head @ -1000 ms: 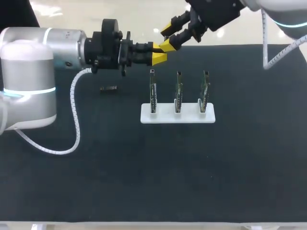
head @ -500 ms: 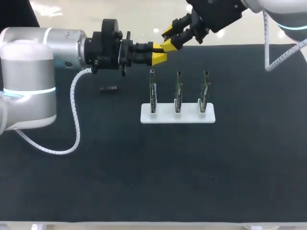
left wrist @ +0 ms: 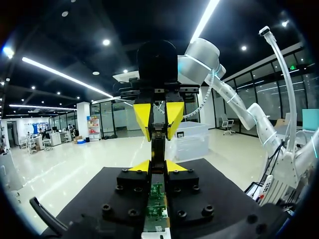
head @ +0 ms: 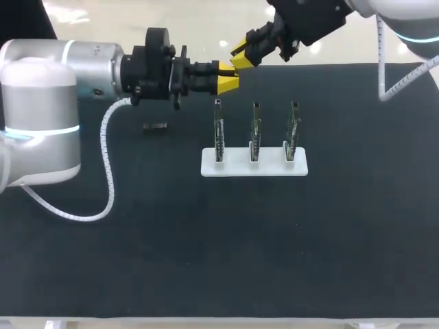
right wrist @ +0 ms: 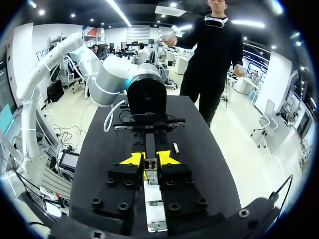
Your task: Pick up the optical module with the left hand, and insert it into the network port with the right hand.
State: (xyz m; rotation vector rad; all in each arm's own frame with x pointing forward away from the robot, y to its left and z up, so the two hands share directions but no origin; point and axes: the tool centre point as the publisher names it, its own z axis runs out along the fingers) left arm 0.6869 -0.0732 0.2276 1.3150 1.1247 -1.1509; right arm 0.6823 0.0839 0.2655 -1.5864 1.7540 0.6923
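The slim, dark metal optical module point(left wrist: 158, 149) is held off the table, bridged between two grippers that meet nose to nose. The left gripper point(head: 230, 82) lies level, coming in from the left on its smooth silver-grey arm. Its wedge-shaped yellow tips are clenched on the near end of the module, which runs straight out between them. The right gripper point(head: 240, 58) slants down from the far right corner. Its black ribbed fingers end in yellow tips that pinch the module's other end, where a bit of bare metal shows in the left wrist view.

Below them the table point(head: 206, 247) is covered with a matte black cloth. On it sits a flat white plastic base point(head: 254, 168) with rounded corners. Three thin green circuit boards point(head: 255, 130) stand upright in it, edge-on and evenly spaced in a row. The grippers hang near the left-hand board, clear of it. A small dark oblong piece point(head: 156, 126) lies flat on the cloth, to the left of the base and well apart from it.
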